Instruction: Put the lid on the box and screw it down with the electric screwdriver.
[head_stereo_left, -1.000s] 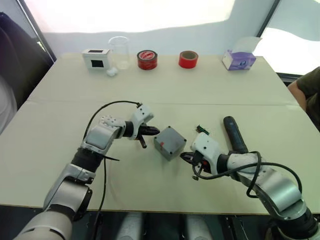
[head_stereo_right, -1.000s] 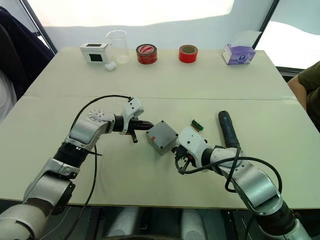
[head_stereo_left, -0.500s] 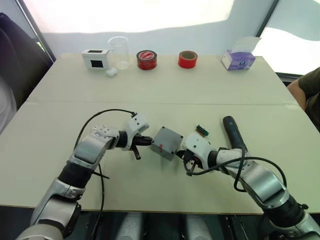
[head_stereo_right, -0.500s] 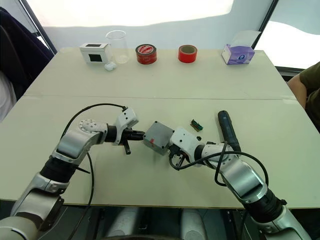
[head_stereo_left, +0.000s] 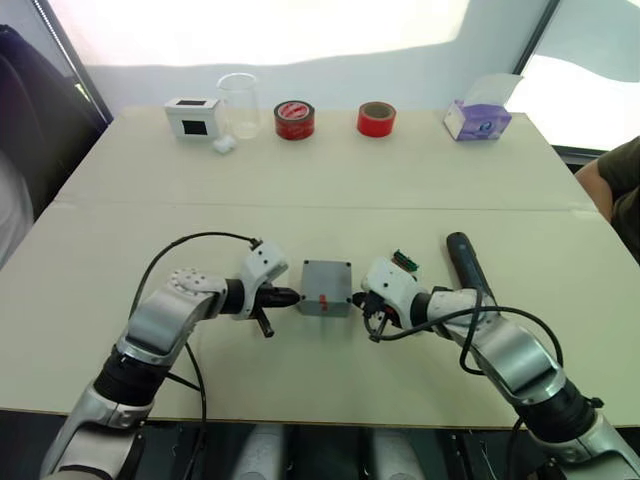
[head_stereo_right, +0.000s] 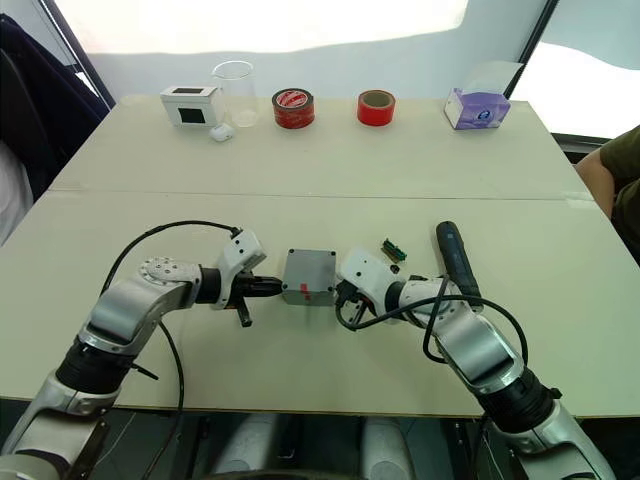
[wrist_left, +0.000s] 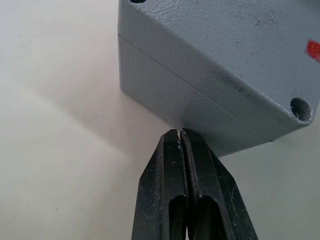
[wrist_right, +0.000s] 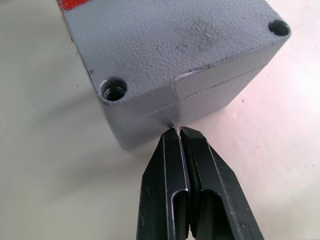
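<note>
The grey box stands mid-table between my two grippers, squared to me, a red mark on its near face. In the wrist views the lid sits closed on it, with a thin seam and open corner holes. My left gripper is shut, its tips against the box's left side. My right gripper is shut too, with its tips at the right side near a corner. The black electric screwdriver lies on the table just beyond my right forearm.
Along the far edge stand a white box with a black window, a clear beaker, two red tape rolls and a purple tissue box. A small green part lies near the screwdriver. A person's arm is at the right edge.
The box has turned from a skewed angle to square and slid slightly left. Both shut grippers have closed in against its opposite sides.
</note>
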